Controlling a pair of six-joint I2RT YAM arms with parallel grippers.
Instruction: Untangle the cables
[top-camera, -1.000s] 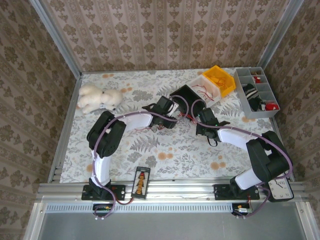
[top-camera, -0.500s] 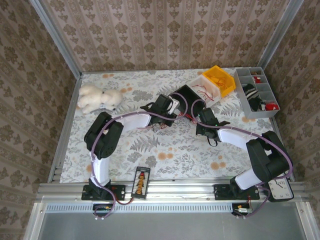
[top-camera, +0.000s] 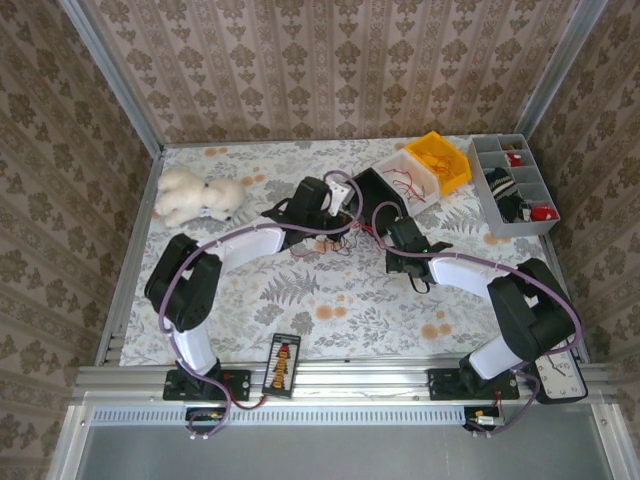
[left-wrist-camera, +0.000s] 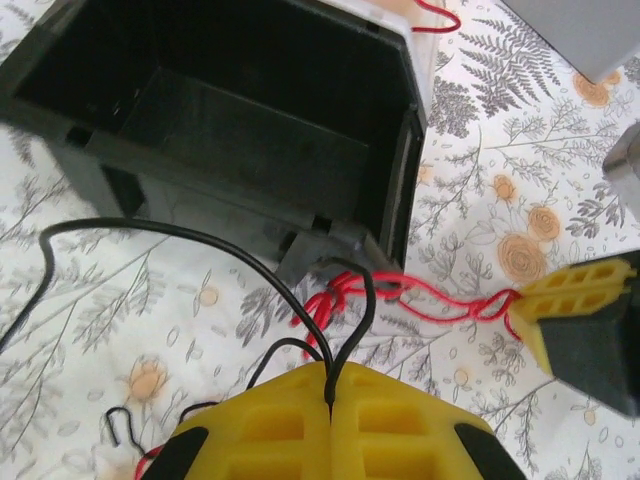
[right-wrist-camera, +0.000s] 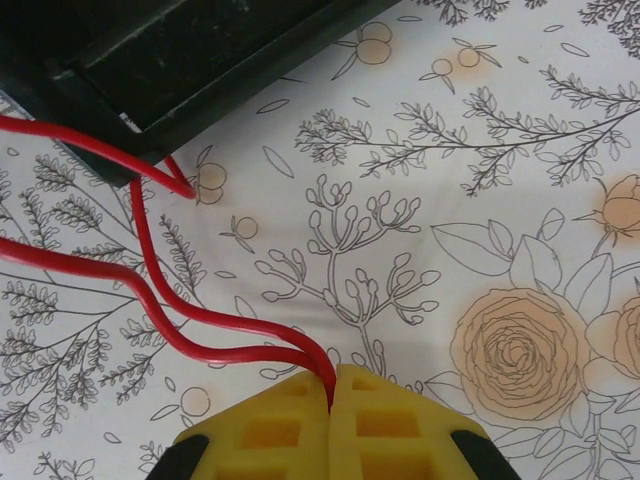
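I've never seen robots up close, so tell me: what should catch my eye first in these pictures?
In the middle of the table, before an open black box, the left gripper is shut on a thin black cable and the right gripper on red cables. At the table's far left lies a white plush toy.
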